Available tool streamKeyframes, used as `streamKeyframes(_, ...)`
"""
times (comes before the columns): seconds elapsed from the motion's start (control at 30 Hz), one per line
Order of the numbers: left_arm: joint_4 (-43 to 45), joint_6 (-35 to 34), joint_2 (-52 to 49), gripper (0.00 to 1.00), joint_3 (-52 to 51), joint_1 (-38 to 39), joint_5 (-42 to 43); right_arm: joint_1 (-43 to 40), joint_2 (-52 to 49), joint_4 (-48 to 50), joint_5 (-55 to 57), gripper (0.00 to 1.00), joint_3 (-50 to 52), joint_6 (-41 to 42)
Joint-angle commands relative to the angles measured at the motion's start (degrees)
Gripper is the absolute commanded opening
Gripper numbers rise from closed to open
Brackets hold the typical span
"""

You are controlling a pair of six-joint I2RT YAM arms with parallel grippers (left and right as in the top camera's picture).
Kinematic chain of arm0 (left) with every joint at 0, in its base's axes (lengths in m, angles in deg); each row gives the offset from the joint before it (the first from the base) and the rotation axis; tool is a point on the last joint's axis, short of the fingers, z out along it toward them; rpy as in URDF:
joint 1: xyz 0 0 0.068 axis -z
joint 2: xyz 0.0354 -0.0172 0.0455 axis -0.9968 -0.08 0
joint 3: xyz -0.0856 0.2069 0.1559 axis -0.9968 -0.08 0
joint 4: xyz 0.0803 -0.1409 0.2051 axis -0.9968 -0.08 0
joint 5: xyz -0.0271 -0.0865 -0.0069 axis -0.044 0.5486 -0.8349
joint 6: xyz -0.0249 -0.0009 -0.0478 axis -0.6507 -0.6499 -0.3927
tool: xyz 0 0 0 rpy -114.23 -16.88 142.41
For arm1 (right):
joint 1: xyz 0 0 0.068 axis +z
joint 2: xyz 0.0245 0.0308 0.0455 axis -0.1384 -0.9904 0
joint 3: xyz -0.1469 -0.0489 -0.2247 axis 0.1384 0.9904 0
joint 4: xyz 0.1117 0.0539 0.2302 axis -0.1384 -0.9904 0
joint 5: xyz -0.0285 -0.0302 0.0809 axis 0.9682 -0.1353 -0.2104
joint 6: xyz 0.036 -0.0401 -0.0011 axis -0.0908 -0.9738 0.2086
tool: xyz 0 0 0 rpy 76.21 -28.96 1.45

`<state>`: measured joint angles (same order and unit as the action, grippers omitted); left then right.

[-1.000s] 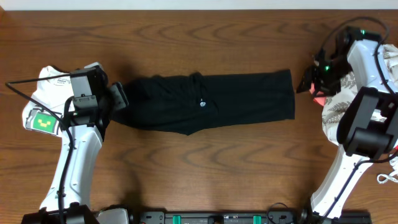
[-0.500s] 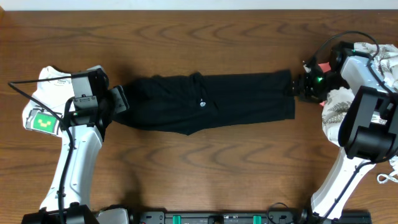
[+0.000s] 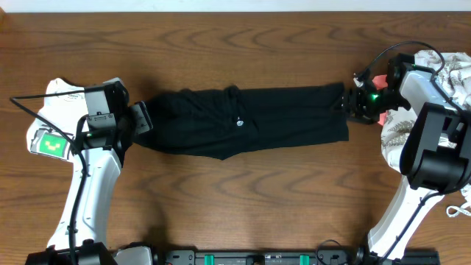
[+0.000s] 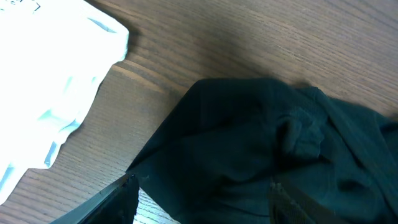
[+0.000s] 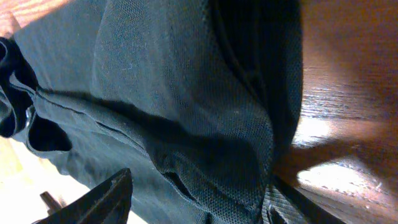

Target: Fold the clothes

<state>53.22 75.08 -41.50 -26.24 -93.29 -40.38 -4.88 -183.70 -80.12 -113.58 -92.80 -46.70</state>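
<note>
Wooden table (image 3: 243, 202) bears black clothes (image 3: 294, 118), folded lengthwise, tiny white logo (image 3: 240, 123).

Bare table (image 3: 243, 199) runs along both long edges of the black garment (image 3: 280, 118), leaving open passage on its near and far sides. The garment's left end is taken up by the left gripper (image 3: 142, 117), with a white cloth (image 3: 62, 96) lying beyond it toward the table's left edge. The right gripper (image 3: 350, 104) occupies the right end, and a patterned cloth pile (image 3: 401, 129) crowds the table beyond it
</note>
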Motion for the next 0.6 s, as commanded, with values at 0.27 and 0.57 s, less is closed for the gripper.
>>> streamKeyframes(0.27,-0.8,1.2,-0.3,0.67,0.1,-0.1,-0.1,1.0,-3.3,2.8,7.8,0.24,2.9,5.7)
streamKeyframes(0.57,-1.9,1.2,-0.3,0.67,0.1,-0.1,-0.1,1.0,-3.3,6.6,7.8,0.01,2.9,8.9)
